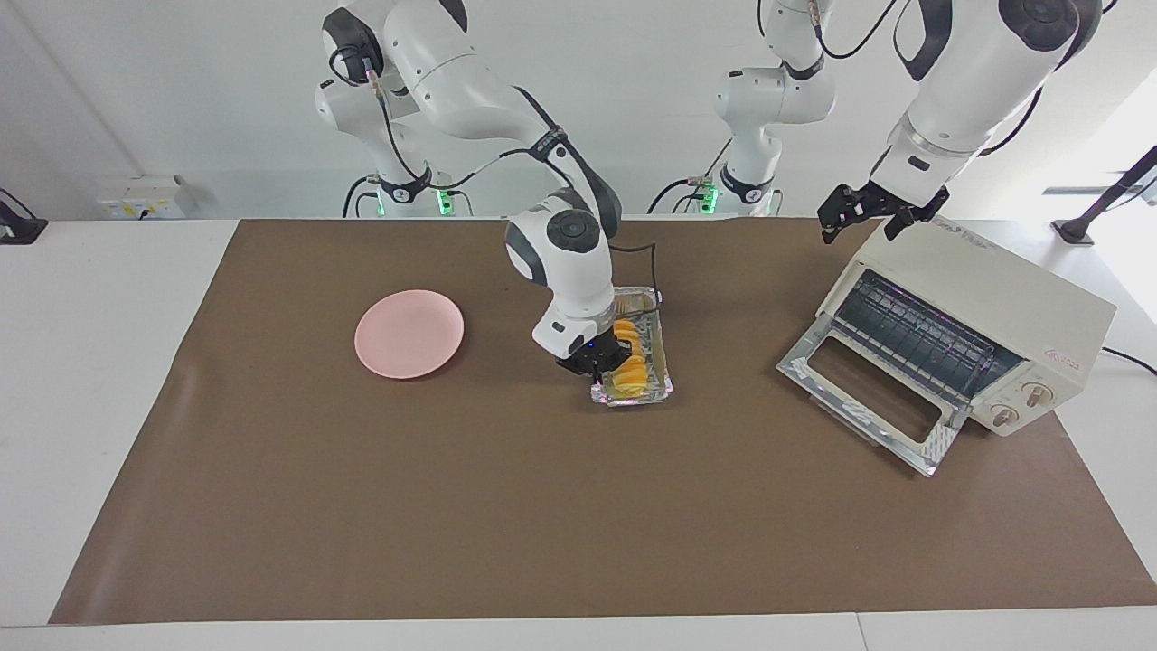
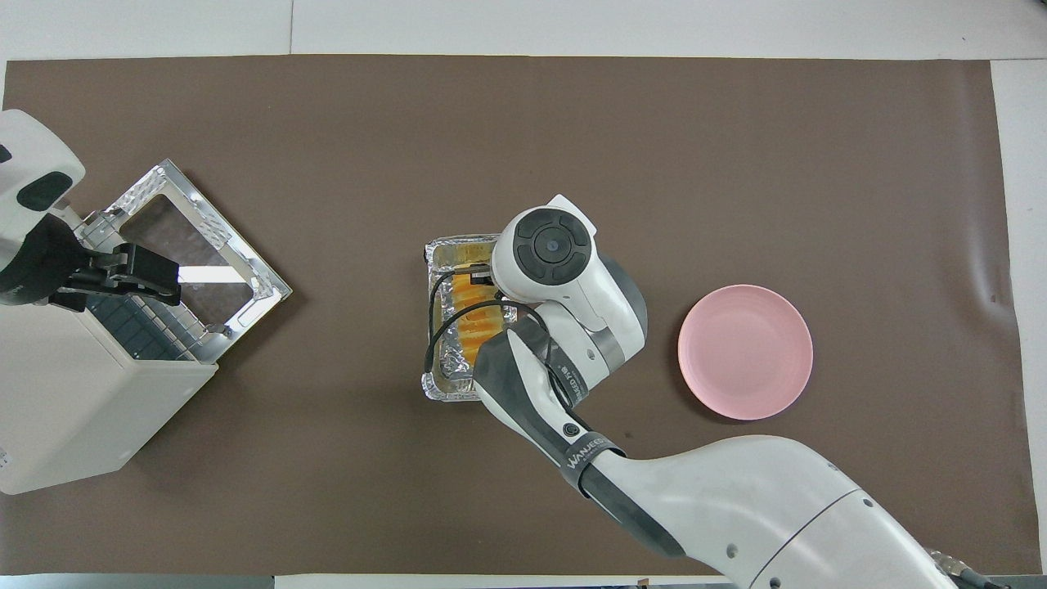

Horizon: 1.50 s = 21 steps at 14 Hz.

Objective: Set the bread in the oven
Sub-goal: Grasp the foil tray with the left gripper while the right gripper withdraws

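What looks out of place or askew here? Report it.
Little stands out. The oven sits angled on the mat, its door dropped open. The bread lies in a crinkled foil tray under the right gripper. The pink plate is bare. Nothing spilled.

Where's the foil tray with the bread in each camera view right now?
Facing view: foil tray at the middle, under the right gripper, between pink plate and oven.
Overhead view: tray just off centre, partly covered by the right arm.
Shared landmark: the pink plate.
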Each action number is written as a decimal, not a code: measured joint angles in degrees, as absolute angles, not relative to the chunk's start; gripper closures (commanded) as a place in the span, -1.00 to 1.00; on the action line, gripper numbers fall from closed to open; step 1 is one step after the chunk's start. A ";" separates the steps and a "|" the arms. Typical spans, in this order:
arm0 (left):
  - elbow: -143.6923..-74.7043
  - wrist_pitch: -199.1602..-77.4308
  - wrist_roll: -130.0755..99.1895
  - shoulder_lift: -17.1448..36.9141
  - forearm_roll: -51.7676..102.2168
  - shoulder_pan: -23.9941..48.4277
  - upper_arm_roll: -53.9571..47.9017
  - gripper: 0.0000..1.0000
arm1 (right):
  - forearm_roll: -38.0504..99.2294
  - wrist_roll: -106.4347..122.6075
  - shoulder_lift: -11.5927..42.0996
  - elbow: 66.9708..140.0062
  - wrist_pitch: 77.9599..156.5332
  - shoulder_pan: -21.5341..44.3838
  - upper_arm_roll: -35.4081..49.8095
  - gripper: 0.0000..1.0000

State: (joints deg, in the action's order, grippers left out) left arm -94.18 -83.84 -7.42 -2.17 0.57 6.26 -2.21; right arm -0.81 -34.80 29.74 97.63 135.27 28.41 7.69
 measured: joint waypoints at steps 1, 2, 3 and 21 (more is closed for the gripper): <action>-94.18 -83.90 -7.42 -2.17 0.58 6.39 -2.21 -1.00 | -0.80 -35.54 29.71 97.84 135.43 28.43 7.68 -1.00; -94.18 -84.07 -7.34 -2.17 0.61 6.60 -2.23 -1.00 | -0.81 -36.77 29.65 97.85 135.43 28.43 7.68 -1.00; -94.18 -84.56 -7.31 -2.17 0.66 7.14 -2.26 -1.00 | -0.81 -37.79 29.52 97.84 135.41 28.43 7.68 -1.00; -100.47 -112.86 -37.36 11.53 1.21 33.10 -3.23 -1.00 | -0.94 -22.43 16.13 90.85 112.93 11.59 6.50 -1.00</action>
State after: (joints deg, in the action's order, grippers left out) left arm -100.47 -112.86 -37.36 11.53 1.21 33.10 -3.23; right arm -0.94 -22.43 16.13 90.85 112.93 11.59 6.50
